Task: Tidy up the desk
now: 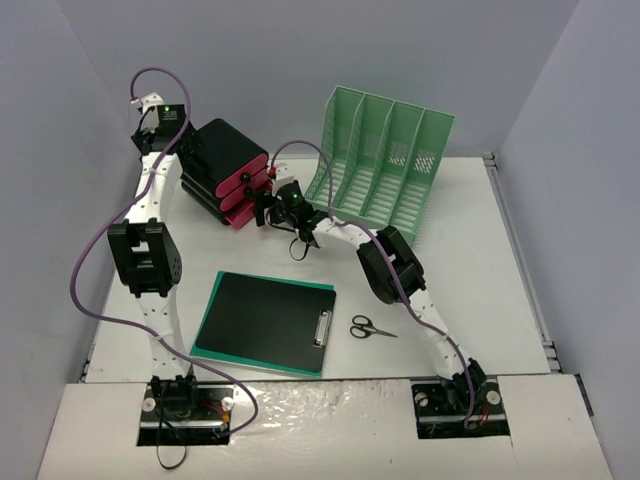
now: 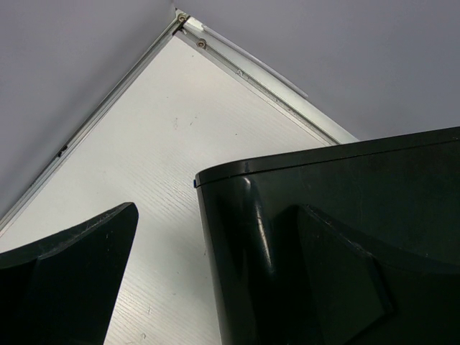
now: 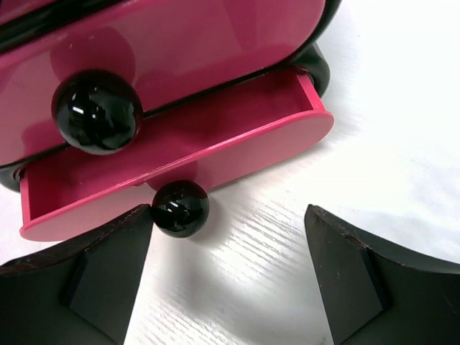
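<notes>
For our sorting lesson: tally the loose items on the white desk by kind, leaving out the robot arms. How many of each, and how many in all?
Drawer unit: 1
File rack: 1
Clipboard: 1
Scissors: 1
Total on the desk: 4

Robotics lab test cell, set up with office goods: plain grey walls (image 1: 300, 50) box in a white table (image 1: 470, 270) edged with thin metal rails (image 1: 520, 260). Two white-and-black robot arms, the left arm (image 1: 150, 260) and the right arm (image 1: 395, 265), are bolted at the table's near edge, with purple cables (image 1: 85, 270) looping along them. On the table are a mint-green file rack (image 1: 385, 160), a black clipboard (image 1: 265, 320), scissors (image 1: 370, 327) and a pink-and-black drawer unit (image 1: 225, 170).
</notes>
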Robot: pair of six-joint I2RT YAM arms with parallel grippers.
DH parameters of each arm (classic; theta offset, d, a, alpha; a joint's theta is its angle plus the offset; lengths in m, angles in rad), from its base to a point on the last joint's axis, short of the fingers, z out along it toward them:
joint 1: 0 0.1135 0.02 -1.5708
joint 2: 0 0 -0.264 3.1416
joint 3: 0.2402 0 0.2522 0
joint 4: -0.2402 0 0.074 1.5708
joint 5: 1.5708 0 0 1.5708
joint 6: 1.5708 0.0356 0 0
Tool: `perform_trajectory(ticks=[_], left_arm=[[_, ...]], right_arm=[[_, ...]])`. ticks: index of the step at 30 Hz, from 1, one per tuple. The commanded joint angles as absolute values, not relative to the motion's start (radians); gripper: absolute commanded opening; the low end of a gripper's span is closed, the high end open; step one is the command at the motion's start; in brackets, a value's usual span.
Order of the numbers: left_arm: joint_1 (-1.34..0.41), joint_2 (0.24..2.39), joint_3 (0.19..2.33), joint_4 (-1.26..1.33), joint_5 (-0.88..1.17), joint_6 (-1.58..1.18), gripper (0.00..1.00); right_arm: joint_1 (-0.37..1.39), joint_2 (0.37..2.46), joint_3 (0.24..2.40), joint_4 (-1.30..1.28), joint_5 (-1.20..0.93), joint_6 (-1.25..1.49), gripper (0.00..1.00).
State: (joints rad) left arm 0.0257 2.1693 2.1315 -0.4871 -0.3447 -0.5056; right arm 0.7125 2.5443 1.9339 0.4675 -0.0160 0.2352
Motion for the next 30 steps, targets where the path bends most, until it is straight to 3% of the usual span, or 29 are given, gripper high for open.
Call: perform_trajectory(ticks=[1, 11, 16, 30], left_arm=[[0.037, 2.209, 2.110, -0.643, -0.354, -0.451, 0.90], [0.041, 2.206, 2.123, -0.647, -0.348, -0.453, 0.90], [0.044, 2.204, 2.123, -0.649, -0.347, -0.453, 0.90], [0.044, 2.194, 2.115, -0.648, -0.344, -0.454, 0.90]], right_arm=[[0.676, 2.440, 1.929, 0.518, 0.018, 0.224, 0.82], [0.671, 2.388, 1.837, 0.506, 0.059, 0.207, 0.80], [0.661, 2.360, 1.783, 0.512, 0.053, 0.191, 0.73], [0.659, 2.260, 1.637, 0.520, 0.082, 0.181, 0.71]])
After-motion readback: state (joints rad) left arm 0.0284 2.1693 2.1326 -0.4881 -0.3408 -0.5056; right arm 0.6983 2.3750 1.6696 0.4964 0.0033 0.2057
